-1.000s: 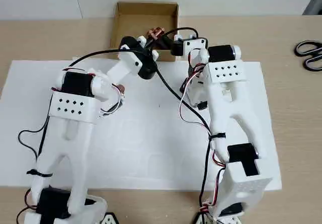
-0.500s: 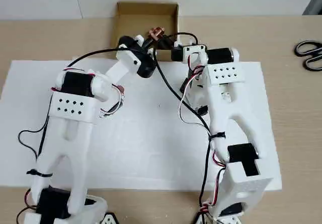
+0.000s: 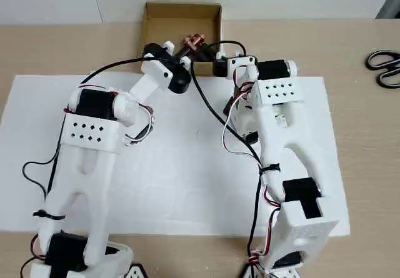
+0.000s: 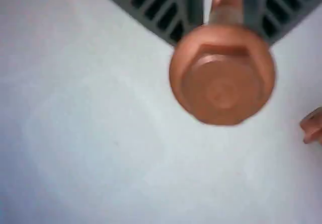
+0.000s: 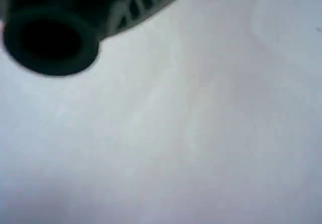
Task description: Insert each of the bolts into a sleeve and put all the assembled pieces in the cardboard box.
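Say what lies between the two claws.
A copper bolt, held in the left claw, over the cardboard box; the high view shows it.

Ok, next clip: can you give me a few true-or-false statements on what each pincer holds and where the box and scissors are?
1. The left pincer grips a copper bolt. True.
2. The right pincer is empty. False: it holds a black sleeve.
3. The black sleeve has a bolt through it. False: its bore looks dark and empty in the right wrist view.
4. The scissors lie on the white sheet. False: they lie on the bare table, off the sheet.
5. The cardboard box stands on the far side of the table from the arm bases. True.
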You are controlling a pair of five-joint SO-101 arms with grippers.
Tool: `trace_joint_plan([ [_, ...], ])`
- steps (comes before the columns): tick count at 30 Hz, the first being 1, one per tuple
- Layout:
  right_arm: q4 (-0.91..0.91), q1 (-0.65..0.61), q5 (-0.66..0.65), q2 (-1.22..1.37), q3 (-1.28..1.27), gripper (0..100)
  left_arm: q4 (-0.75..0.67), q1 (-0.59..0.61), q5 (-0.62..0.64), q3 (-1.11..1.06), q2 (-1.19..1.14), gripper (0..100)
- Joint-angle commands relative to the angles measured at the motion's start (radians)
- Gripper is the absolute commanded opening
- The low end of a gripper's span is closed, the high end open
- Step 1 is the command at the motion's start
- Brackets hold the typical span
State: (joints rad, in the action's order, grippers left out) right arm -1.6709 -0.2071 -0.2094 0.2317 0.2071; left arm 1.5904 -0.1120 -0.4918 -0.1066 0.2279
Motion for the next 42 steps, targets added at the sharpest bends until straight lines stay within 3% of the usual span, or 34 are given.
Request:
trace_joint_plan([
  [1, 0.010, 0.008, -0.011, -0.061, 0.005, 0.4, 0.005, -0.005, 0.008, 0.038, 0.049, 0],
  [23, 0.005, 0.008, -0.005, -0.061, 0.005, 0.4, 0.000, 0.000, -0.046, 0.036, 0.041, 1],
  [30, 0.004, 0.010, -0.008, -0.061, 0.005, 0.4, -0.008, 0.000, -0.051, 0.031, -0.063, 8],
  [38, 0.007, 0.010, -0.006, -0.064, 0.003, 0.4, -0.034, 0.003, -0.244, 0.039, -0.189, 8],
  [42, 0.012, 0.010, -0.009, -0.067, 0.009, 0.4, -0.097, 0.002, -0.256, 0.039, -0.224, 8],
])
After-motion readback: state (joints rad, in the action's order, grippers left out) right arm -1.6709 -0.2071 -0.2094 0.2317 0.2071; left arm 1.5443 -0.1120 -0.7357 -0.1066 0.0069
